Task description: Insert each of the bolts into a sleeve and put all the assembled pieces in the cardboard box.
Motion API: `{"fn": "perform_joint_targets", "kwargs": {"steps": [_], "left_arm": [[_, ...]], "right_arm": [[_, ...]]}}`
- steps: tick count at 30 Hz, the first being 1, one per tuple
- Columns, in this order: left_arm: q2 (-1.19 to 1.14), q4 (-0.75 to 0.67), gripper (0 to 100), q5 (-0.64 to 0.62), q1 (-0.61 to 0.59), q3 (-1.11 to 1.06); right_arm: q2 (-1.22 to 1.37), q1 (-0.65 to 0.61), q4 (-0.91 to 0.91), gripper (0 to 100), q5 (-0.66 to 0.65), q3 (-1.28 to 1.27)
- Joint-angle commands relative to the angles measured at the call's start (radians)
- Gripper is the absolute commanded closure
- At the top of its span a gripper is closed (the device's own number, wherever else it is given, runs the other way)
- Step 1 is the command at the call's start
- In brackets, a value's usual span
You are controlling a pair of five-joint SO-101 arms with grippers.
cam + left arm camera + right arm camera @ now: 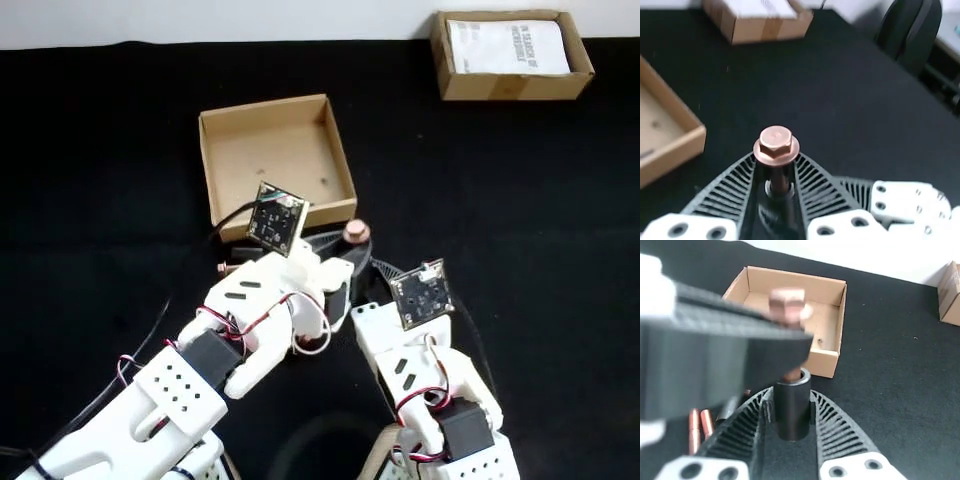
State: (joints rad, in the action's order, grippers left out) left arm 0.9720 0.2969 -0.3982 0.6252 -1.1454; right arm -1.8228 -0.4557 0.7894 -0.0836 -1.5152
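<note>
My left gripper (pixel 776 162) is shut on a copper hex-head bolt (pixel 776 145), held head up by its shank. In the right wrist view my right gripper (pixel 791 397) is shut on an upright black sleeve (pixel 792 410). The bolt (pixel 788 305) hangs directly above it, with its lower end at the sleeve's mouth. The left gripper's dark fingers (pixel 725 360) cross in front there. In the high view both grippers meet just in front of the open cardboard box (pixel 260 165), where the bolt head (pixel 355 233) shows.
Loose copper bolts (pixel 697 427) and a black sleeve (pixel 729 407) lie on the black table beside the grippers; one bolt (pixel 228 267) shows by the left arm. A second cardboard box (pixel 510 55) holding a printed sheet stands at the far right.
</note>
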Motion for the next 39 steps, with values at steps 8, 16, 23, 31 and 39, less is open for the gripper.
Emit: {"fn": "perform_joint_targets", "kwargs": {"steps": [8, 16, 23, 31, 39], "left_arm": [[0.010, 0.285, 76, 0.000, -0.002, 0.107], [0.071, 0.646, 85, 0.002, -0.002, 0.335], [0.357, 0.744, 98, 0.155, -0.022, 0.332], [0.766, 0.671, 99, 0.285, -0.378, 0.091], [0.840, 0.566, 99, 0.295, -0.759, -0.071]], "right_arm": [[-0.010, 0.065, -0.015, 99.1, 0.006, 0.010], [0.012, 0.070, -0.015, 99.1, 0.006, 0.081], [0.344, 0.163, -0.015, 99.1, 0.106, 0.329], [0.894, 0.147, -0.013, 99.1, 0.106, 0.809], [1.391, 0.059, -0.015, 99.1, -0.267, 1.133]]}}
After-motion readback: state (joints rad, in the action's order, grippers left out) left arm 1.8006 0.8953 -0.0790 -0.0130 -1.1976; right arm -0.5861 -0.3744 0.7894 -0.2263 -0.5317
